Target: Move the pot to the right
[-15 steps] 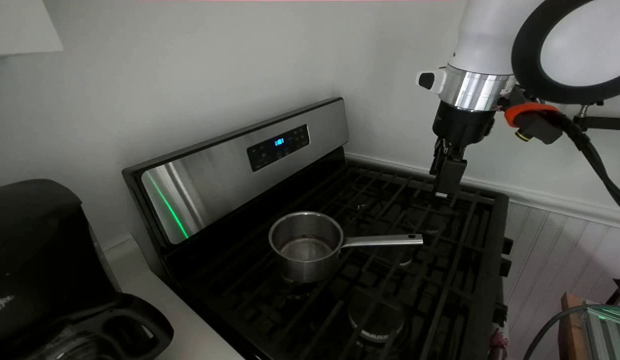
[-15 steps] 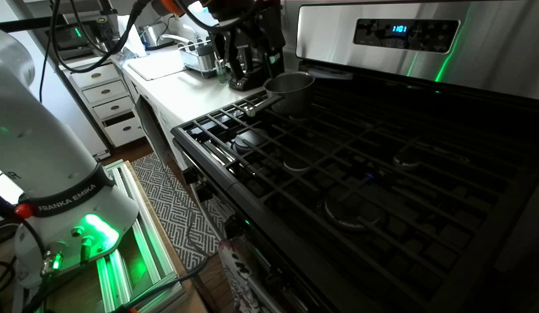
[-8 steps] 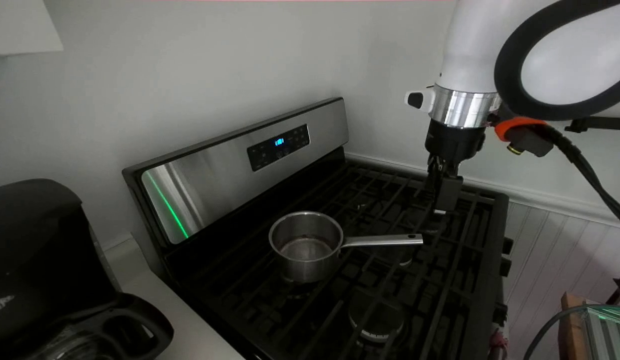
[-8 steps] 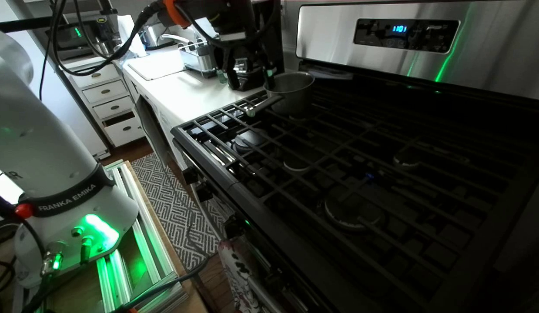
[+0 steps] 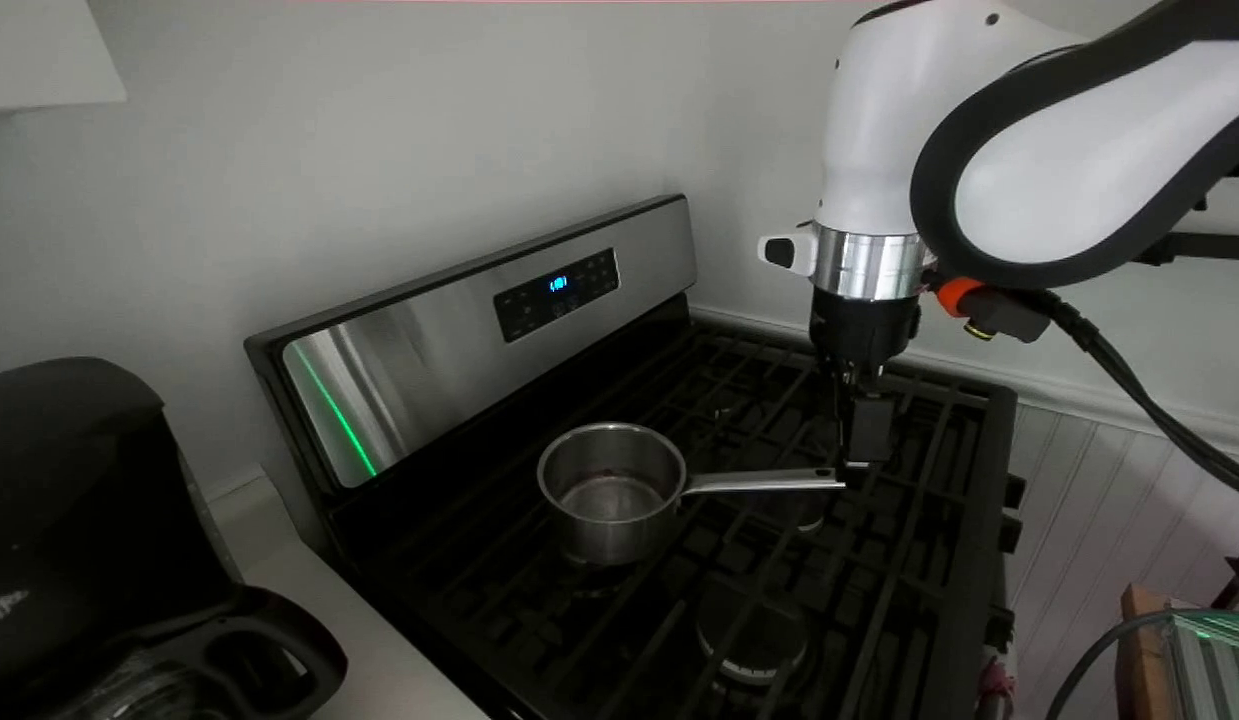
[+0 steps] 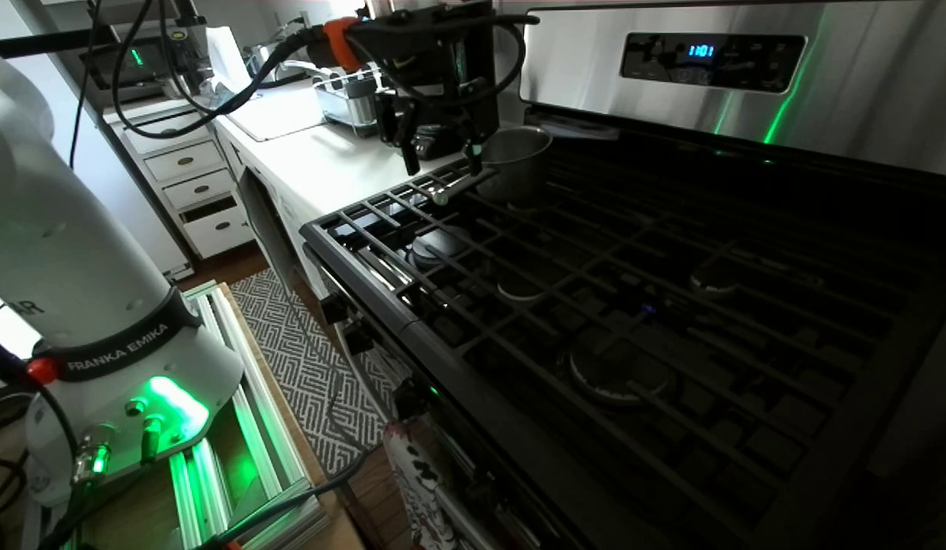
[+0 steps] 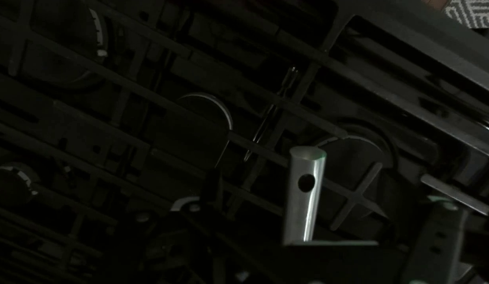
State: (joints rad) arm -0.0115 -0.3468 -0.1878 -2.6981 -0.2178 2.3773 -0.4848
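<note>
Status: early. Approach judged approx. complete; grip, transfer & release left to be done.

Pot (image 5: 611, 495) seen upright on stove (image 6: 610, 290), at rear, at the end nearest the counter (image 6: 312, 164); handle (image 5: 759, 482) directed toward stove front. No rightward shift judged to have been made as yet, given pos. close to that end. Remaining run taken to be along stove, away from counter.

Gripper (image 6: 444, 169): pointed down at free end of handle. Jaws spread wide, nothing held. In wrist view, handle end is seen btwn the jaws, closer to one than the other. Contact w/ handle can't be told (v. dark); same for whether tips are low enough.

Next, est.: jaws to be lowered slightly if req'd, closed on handle, then pot lifted or slid. Poss. risk: w/ grip at far end, pot may be tipped or twisted, most wt. being well off the grip.

Containers: in pot, bare metal bottom seen, small dark marks on inner wall; no food or liquid made out. Carafe (image 5: 169, 690) of coffee maker (image 5: 69, 510): cut off by frame edge, contents n/k. Dish rack (image 6: 343, 108) on counter: greyish items held, too small to be ID'd.
</note>
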